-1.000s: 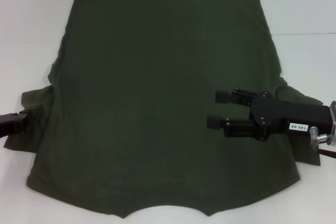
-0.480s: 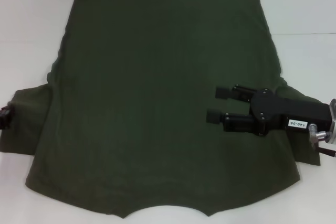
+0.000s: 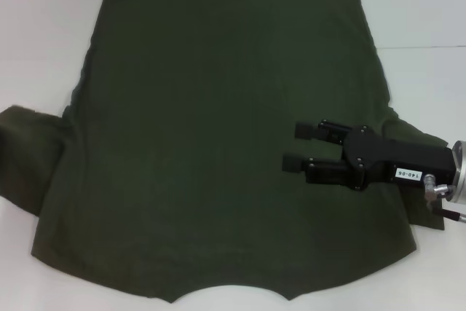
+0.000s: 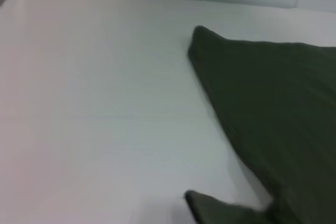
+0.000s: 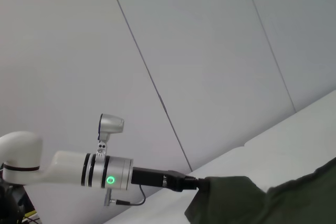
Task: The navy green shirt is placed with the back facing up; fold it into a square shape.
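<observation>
My right gripper [image 3: 294,146]: it hangs over the right half of the navy green shirt [image 3: 218,129], fingers spread apart and pointing toward my left, nothing between them.

Right gripper's body: the black housing with its small white label runs out toward the right edge of the head view, above the cloth near the right sleeve.

My left gripper [image 5: 202,184]: out of the head view; in the right wrist view it shows far off, at the end of my white left arm [image 5: 63,167], its tip meeting a raised fold of the green cloth. Its fingers are closed on the fabric.

Shirt, relative to my right gripper: the cloth lies directly beneath it and spreads out wide to my left, ahead and behind.

Shirt, overall: flat on the white table [image 3: 44,41], hem at the far edge, neckline notch at the near edge.

Left sleeve [image 3: 29,158]: juts out on my left side, held raised and drawn outward by my left gripper.

Left wrist view: it shows bare table beside an edge of the green cloth.
</observation>
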Motion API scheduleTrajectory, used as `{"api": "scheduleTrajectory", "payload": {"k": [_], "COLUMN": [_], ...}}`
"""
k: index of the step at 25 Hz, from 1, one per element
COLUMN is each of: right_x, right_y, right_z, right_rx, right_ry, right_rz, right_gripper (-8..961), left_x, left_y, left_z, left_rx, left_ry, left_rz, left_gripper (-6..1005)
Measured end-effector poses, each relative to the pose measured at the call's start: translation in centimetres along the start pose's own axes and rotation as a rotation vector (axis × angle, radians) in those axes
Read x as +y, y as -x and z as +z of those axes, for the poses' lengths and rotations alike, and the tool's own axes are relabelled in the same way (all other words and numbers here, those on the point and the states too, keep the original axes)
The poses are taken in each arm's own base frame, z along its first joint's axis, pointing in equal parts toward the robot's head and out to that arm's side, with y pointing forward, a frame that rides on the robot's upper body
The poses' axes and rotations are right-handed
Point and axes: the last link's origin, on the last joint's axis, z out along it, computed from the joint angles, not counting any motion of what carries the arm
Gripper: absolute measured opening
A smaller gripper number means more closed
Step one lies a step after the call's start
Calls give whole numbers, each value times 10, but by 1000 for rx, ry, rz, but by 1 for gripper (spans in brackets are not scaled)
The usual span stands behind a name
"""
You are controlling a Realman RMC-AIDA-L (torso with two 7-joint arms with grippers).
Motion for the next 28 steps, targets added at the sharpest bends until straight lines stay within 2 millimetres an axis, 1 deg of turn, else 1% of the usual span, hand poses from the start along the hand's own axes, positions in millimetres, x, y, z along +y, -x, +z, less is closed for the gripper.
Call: {"api": "scheduleTrajectory", "payload": {"k": [4, 16, 22, 28], "right_x": [0, 2, 2, 1], "right_y": [-1, 0, -1, -2], "right_z": [1, 3, 4, 3], "right_rx": [-3, -13, -13, -12], "right_ry": [2, 10, 9, 2], "right_rz": [6, 10, 12, 14], "right_gripper": [888, 886, 885, 884], "left_x": [-4, -8, -6, -2], "left_y": [-8, -22, -27, -25], "left_z": [1, 6, 8, 8], "left_rx": [8, 19, 26, 20], "left_ry": [-17, -49, -47, -35], "left_rz": [17, 63, 81, 84], "left_gripper": [-2, -1, -2, -2]}}
